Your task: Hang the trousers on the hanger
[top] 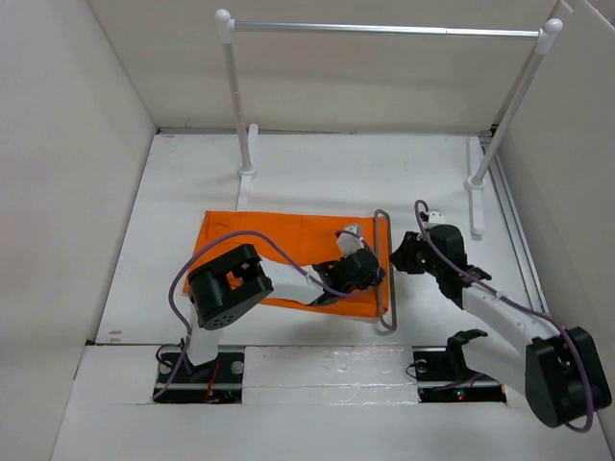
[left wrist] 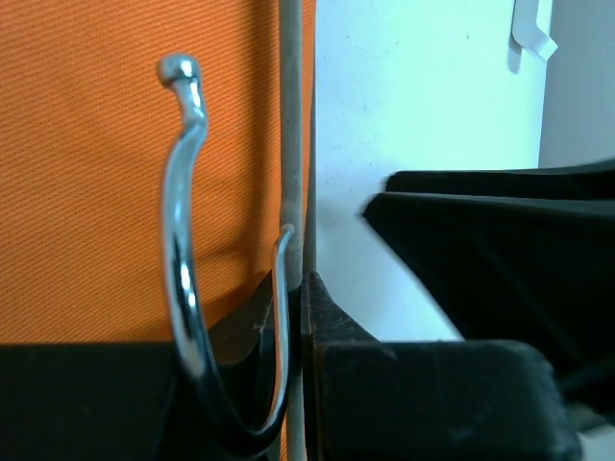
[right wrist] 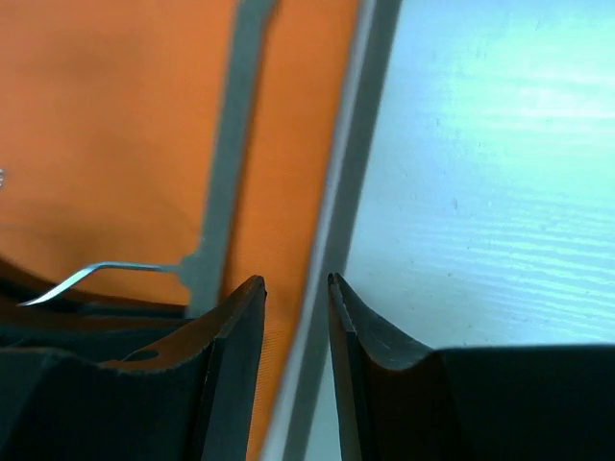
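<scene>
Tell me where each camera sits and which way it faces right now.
Top external: fixed above and behind the bases, looking down over the table; the left arm and right arm meet at the hanger on the trousers.
Left wrist: looks along the left gripper, shut on the hanger near its hook.
Right wrist: looks past the right gripper, astride a hanger bar.
Shared: all three show the hanger and trousers.

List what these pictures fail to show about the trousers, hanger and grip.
Trousers: waistband and button unreadable; too small in top view, partly under the left arm.
Hanger: corners cut off by the edges of both wrist views.
Right gripper: fingers flank the hanger's bar, but right wrist blur hides whether they touch it.
</scene>
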### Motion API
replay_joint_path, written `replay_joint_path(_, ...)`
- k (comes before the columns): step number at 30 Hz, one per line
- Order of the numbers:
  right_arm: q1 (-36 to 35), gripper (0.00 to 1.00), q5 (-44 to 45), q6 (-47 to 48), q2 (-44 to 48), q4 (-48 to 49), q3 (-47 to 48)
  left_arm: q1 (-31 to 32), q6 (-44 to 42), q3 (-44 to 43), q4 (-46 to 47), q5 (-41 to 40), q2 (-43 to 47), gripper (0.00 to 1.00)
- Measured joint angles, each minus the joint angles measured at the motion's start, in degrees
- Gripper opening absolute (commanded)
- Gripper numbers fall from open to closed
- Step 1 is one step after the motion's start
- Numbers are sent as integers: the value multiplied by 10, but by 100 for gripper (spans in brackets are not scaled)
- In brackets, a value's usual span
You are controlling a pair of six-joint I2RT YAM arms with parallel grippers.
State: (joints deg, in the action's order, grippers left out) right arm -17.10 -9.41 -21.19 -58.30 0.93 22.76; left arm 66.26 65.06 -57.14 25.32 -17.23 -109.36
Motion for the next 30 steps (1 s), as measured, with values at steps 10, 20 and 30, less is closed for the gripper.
replay_joint_path(10, -8, 37, -16, 0, -153, 36, 25, -3, -3, 0, 0, 3, 0, 0)
replay_joint_path(20, -42, 40, 32, 6, -150, -14, 55, -7, -7, 0, -2, 3, 0, 0)
replay_joint_path(30, -73, 42, 58, 12, -145, -45, 81, -8, -13, 0, -3, 7, 0, 0)
